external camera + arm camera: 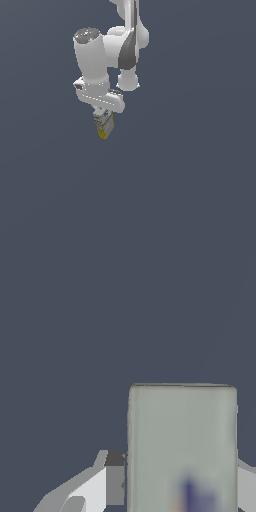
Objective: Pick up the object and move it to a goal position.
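In the exterior view the white arm hangs down from above, and my gripper (104,124) is shut on the object (104,131), a small box whose yellow lower part sticks out below the fingers. In the wrist view the object (182,441) fills the area between the fingers as a pale grey-white face with a bluish mark low on it. One finger (114,478) presses its side; the other finger (246,486) shows only at the frame edge. The box appears lifted off the ground.
A plain dark grey-blue ground (190,190) fills both views. The arm's white links (107,55) stand above the gripper. No goal marker shows.
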Motion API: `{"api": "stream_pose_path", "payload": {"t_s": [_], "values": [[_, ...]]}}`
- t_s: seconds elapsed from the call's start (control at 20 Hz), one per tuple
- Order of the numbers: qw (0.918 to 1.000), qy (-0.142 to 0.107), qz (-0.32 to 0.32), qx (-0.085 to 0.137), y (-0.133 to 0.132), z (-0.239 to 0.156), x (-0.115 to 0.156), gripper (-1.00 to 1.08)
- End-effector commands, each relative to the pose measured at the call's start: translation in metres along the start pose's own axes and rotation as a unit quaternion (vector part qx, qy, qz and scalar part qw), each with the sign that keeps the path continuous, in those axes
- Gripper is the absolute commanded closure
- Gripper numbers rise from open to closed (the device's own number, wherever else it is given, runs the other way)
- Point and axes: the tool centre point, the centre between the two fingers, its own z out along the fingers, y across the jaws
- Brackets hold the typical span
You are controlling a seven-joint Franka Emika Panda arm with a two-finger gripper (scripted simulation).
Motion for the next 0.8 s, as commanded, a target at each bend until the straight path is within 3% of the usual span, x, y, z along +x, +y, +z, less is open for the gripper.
{"api": "stream_pose_path", "payload": {"t_s": [0.0,0.35,0.75], "values": [[1.0000,0.000,0.000,0.000,0.015,-0.014,-0.004,1.08],[1.0000,0.000,0.000,0.000,0.040,-0.037,-0.010,1.08],[1.0000,0.000,0.000,-0.001,0.042,-0.039,-0.009,1.08]]}}
